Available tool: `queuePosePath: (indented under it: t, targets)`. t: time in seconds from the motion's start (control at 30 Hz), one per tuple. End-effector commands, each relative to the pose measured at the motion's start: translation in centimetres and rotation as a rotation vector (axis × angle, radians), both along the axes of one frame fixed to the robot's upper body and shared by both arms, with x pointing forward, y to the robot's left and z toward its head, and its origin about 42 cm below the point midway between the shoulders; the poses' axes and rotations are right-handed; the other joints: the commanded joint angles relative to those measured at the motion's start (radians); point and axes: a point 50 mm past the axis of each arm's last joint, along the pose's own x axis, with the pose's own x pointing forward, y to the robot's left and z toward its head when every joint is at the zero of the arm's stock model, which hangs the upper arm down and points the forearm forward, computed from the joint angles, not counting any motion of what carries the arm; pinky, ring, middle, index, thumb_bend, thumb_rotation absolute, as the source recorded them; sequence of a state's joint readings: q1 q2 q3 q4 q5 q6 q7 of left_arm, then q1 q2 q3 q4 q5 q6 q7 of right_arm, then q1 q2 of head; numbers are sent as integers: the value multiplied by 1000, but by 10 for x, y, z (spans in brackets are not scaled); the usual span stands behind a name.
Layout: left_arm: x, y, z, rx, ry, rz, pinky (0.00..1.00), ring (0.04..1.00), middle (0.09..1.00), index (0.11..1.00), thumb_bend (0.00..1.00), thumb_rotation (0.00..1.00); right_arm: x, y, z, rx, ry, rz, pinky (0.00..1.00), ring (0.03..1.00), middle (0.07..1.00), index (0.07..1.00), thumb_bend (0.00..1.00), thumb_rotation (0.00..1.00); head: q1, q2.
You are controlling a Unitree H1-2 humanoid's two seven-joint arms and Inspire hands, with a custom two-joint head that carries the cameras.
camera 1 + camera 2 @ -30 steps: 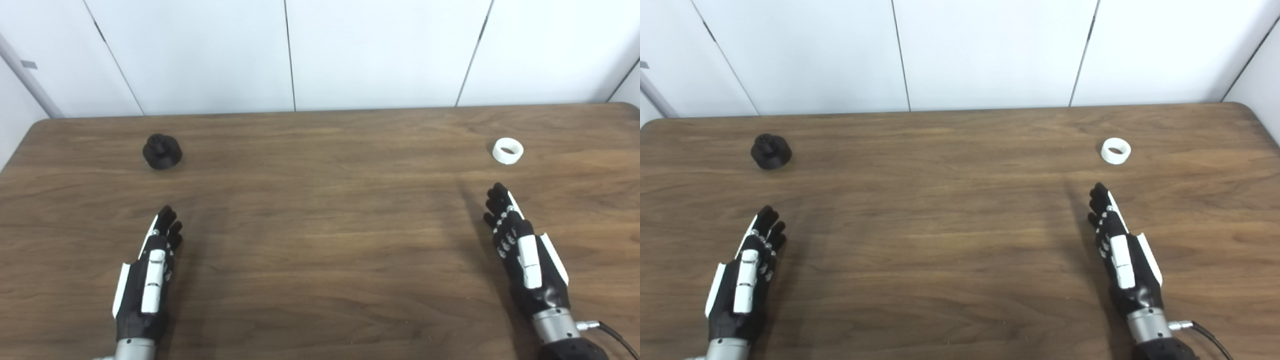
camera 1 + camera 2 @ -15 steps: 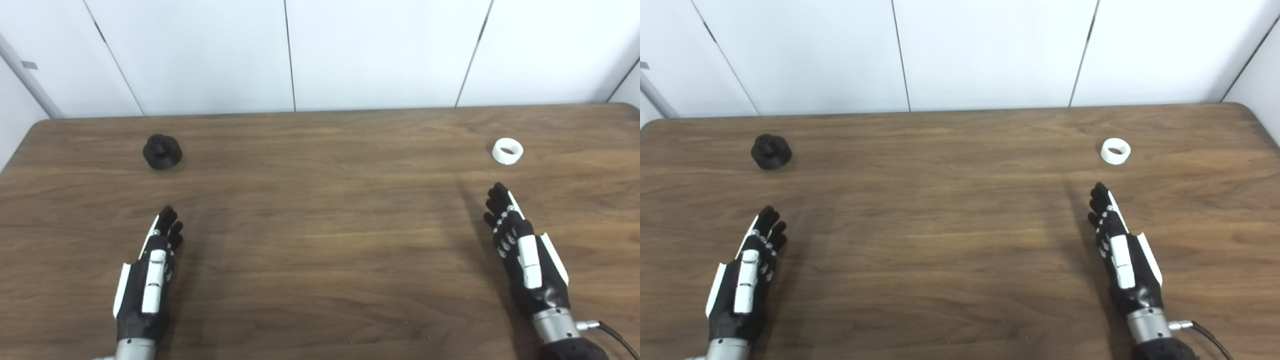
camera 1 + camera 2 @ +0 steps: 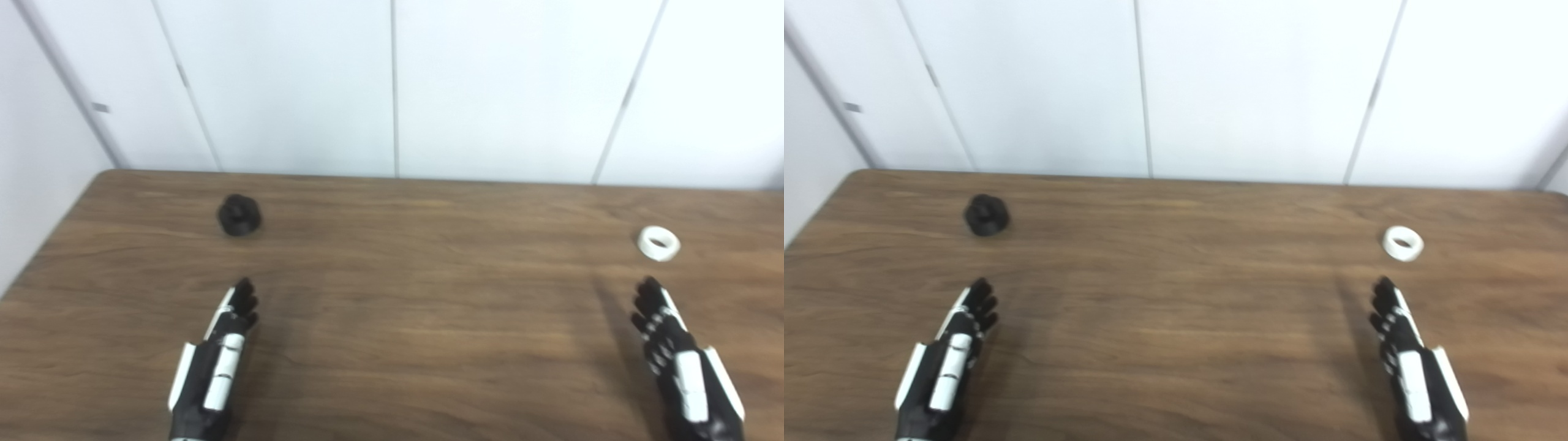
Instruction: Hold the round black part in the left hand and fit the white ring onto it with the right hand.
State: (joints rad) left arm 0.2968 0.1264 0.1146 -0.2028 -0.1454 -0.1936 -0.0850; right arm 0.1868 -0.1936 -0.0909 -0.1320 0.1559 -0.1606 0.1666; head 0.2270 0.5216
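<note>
White wall panels [image 3: 502, 92] stand behind a brown wooden table [image 3: 429, 318], and both views are a little blurred. On the table lie only 2 things: the round black part [image 3: 239, 215] toward the far left, and the white ring [image 3: 658, 242] toward the far right, well apart from one another.

Both hands rest low at the near edge, edge-on with fingers pointing away from the robot. The left hand [image 3: 214, 367] holds nothing; its fingers are stretched out straight and lie close together, and the black part sits beyond its fingertips, apart from them. The right hand [image 3: 1412, 367] is likewise empty with fingers extended, and the ring lies just past its fingertips, a little to the right, not touching.

By my reading the task has not begun in earnest: neither piece is lifted, so the step in hand is the first reach. Next, the left hand would need to travel forward to the black part, spread its fingers around it and lift it so that its top faces the ring's approach; the right hand has the shorter reach.

No box, tray or bowl shows anywhere, so nothing is contained in anything.
</note>
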Motion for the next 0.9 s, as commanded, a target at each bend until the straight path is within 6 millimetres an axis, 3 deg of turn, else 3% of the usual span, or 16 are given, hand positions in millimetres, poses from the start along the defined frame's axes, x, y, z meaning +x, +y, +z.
queuePosePath:
  t: [0.0,0.43,0.67,0.77,0.87]
  targets:
    - [-13,-7,-30,-28,107,21,965,970,975,973,439,845,-21,-4,-41,41,134,-21,1000,1000,1000,1000,577,1000,14,-7]
    - [-14,-17,-36,-19,120,21,949,969,971,971,469,832,-19,-9,-48,38,147,-9,1000,1000,1000,1000,523,1000,77,-61]
    - [-12,-18,-37,-30,117,24,951,962,964,958,475,792,-18,-10,-49,27,139,-7,1000,1000,1000,1000,504,1000,86,-57]
    - [-11,-19,-36,-25,127,26,957,966,968,968,543,768,-17,-10,-49,37,139,-5,1000,1000,1000,1000,513,1000,80,-53]
    - [-10,-20,-35,-12,138,28,970,971,969,975,564,680,-16,-11,-48,42,141,-4,1000,1000,1000,1000,534,1000,78,-50]
